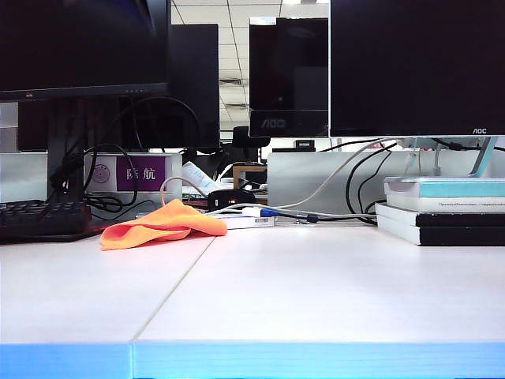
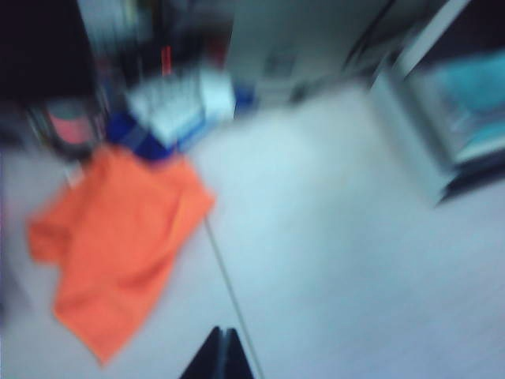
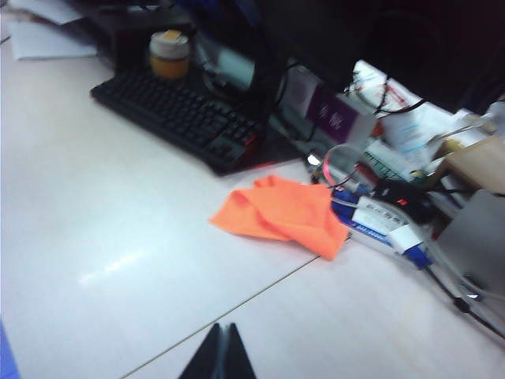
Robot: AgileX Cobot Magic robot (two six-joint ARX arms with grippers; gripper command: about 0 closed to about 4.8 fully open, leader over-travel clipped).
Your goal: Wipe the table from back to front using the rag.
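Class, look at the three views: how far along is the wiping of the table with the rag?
Finished. The rag lies crumpled at the back of the table, near the keyboard. Neither hand holds it: the left hand and right hand hover shut above the desktop. Left to do: nothing.

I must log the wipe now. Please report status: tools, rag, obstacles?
Left tool shut, empty, above table. Right tool shut, empty, also off the rag. Rag crumpled at back by keyboard; cables beside it.
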